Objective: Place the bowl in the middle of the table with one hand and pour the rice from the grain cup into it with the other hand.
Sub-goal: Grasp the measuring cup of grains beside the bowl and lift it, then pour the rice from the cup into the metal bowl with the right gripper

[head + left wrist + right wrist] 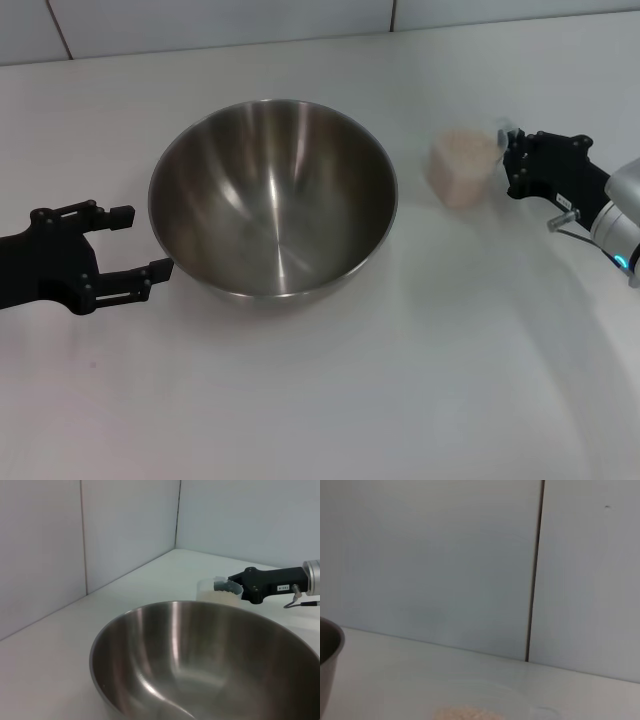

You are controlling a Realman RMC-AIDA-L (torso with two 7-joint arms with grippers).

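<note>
The steel bowl (272,200) stands upright near the middle of the white table (320,400); it looks empty. My left gripper (145,241) is open just to the bowl's left, its fingertips close to the rim, holding nothing. The clear grain cup (463,168), full of pale rice (464,148), stands upright on the table to the right of the bowl. My right gripper (512,160) is at the cup's right side, level with its rim. The left wrist view shows the bowl (200,655), the cup (210,591) and the right gripper (225,585) behind it. The right wrist view shows the rice (467,713) and the bowl's edge (327,655).
A grey-white tiled wall (220,25) runs along the table's far edge. The white tabletop stretches in front of the bowl and the cup.
</note>
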